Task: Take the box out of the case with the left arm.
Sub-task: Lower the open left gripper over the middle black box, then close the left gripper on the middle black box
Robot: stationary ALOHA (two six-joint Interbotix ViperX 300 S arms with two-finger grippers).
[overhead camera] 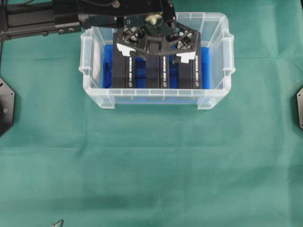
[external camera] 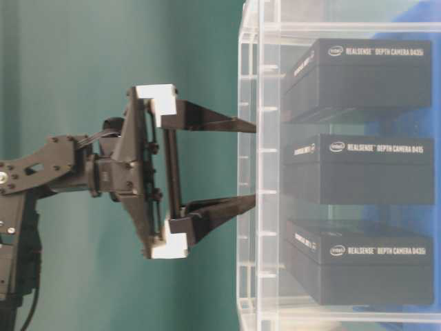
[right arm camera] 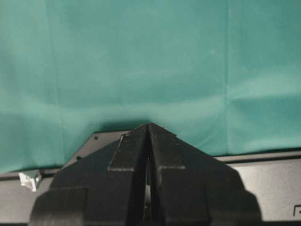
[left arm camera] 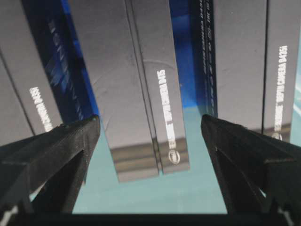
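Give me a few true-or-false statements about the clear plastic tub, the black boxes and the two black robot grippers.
1. Three black cardboard boxes stand in the clear plastic tub. True.
2. The left gripper is clamped on a box. False: its jaws are wide open, holding nothing.
3. The tub's floor is blue. True.
4. The right gripper is wide open. False: its fingers are together.
5. The cloth under the tub is red. False: it is green.

A wrinkled green cloth (overhead camera: 151, 165) covers the table. Two dark angular plates lie at its edges, one on the left (overhead camera: 5, 108), one on the right (overhead camera: 299, 108).
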